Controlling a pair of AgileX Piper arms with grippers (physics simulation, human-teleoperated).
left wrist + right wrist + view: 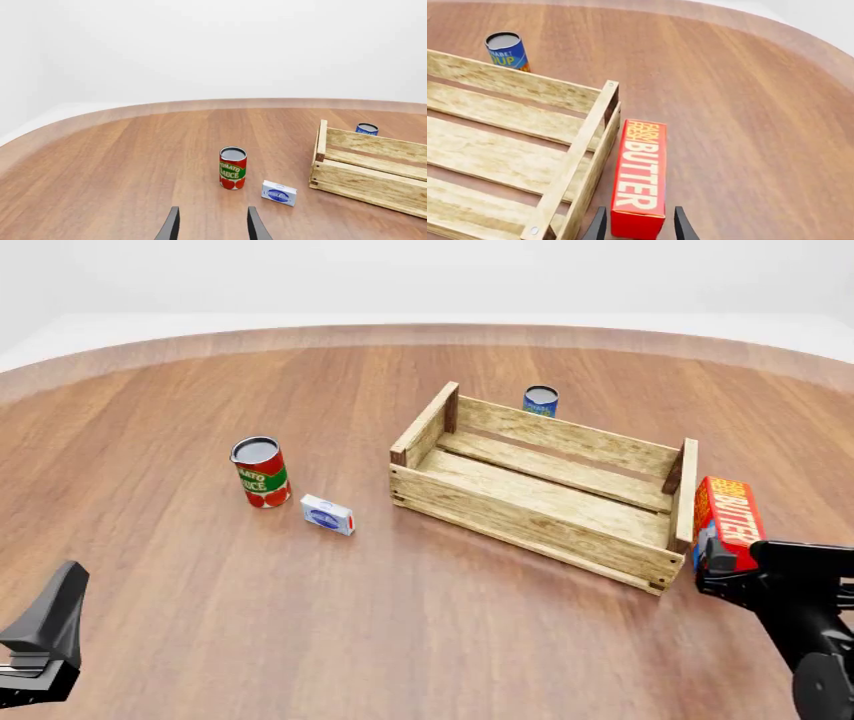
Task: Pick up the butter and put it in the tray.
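The wooden tabletop [200, 580] has a rounded far edge. On it stand a tomato sauce can [259, 472] with a small white-and-blue box [327, 514] just beside it, the slatted tray [541, 483] near the middle, a blue can [539, 400] behind the tray, and the butter [725, 519] at the tray's right end.

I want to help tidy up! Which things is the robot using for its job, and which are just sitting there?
For the job:
butter, between the right gripper fingers
tray, right beside it

Just sitting there:
tomato sauce can
small white-and-blue box
blue can behind the tray
left gripper, open, holding nothing
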